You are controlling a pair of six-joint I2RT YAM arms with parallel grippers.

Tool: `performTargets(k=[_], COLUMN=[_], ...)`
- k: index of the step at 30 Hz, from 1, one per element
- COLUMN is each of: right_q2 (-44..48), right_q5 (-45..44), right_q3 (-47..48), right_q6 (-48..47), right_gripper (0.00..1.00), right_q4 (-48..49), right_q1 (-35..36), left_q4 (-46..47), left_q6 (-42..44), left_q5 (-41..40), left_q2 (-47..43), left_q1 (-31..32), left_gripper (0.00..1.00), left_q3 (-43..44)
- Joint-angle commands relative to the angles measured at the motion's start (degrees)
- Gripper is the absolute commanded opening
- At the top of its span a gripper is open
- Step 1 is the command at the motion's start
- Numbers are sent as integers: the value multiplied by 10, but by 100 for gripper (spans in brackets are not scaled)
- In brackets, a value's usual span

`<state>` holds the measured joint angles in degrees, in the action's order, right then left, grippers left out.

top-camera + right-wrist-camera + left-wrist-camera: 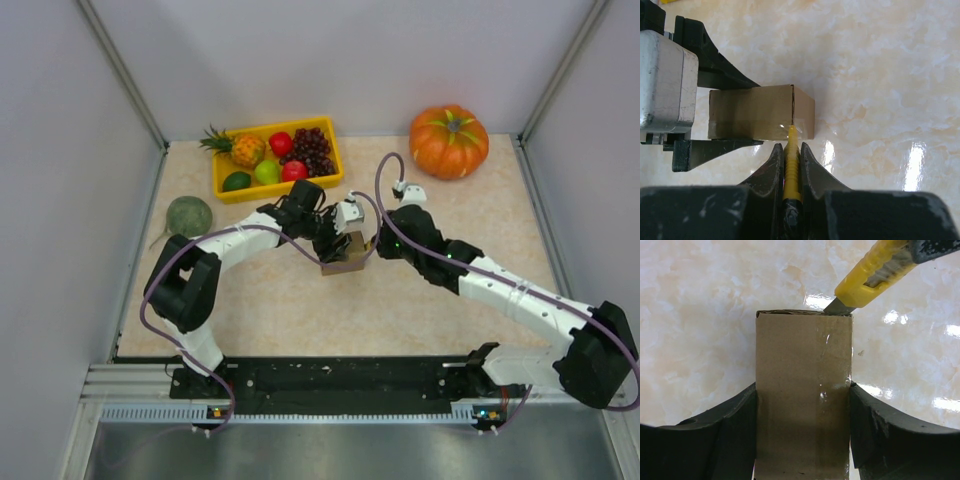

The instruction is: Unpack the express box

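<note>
The express box [802, 350], a small brown cardboard box with clear tape along one edge, stands mid-table [343, 257]. My left gripper [802, 390] is shut on it, a black finger pressed against each side. My right gripper [790, 148] is shut on a yellow utility knife [791, 162]. The knife's blade tip touches the taped seam at the box's far corner [840, 306]. In the right wrist view the box [752, 112] lies just ahead of the knife, between the left gripper's fingers [715, 50]. From above, both grippers meet at the box, left [333, 240] and right [376, 246].
A yellow tray [336, 150] of plastic fruit sits at the back left. An orange pumpkin [449, 141] stands at the back right and a green melon [189, 216] by the left wall. Grey walls enclose the marbled tabletop on three sides.
</note>
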<state>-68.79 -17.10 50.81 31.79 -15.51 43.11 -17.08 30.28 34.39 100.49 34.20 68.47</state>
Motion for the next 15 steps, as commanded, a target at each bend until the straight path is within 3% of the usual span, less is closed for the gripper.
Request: performTargets(k=[1, 15], right_q2=[1, 17], right_q5=[-59, -62], right_q3=[42, 61], right_q6=[-19, -20], right_gripper=[0, 0], right_q4=[56, 27], right_q1=[0, 0], left_q4=[-23, -41], left_q6=[22, 12], left_q5=[34, 18], left_q2=[12, 29], left_q1=[11, 11], left_gripper=[22, 22], left_q3=[-4, 18])
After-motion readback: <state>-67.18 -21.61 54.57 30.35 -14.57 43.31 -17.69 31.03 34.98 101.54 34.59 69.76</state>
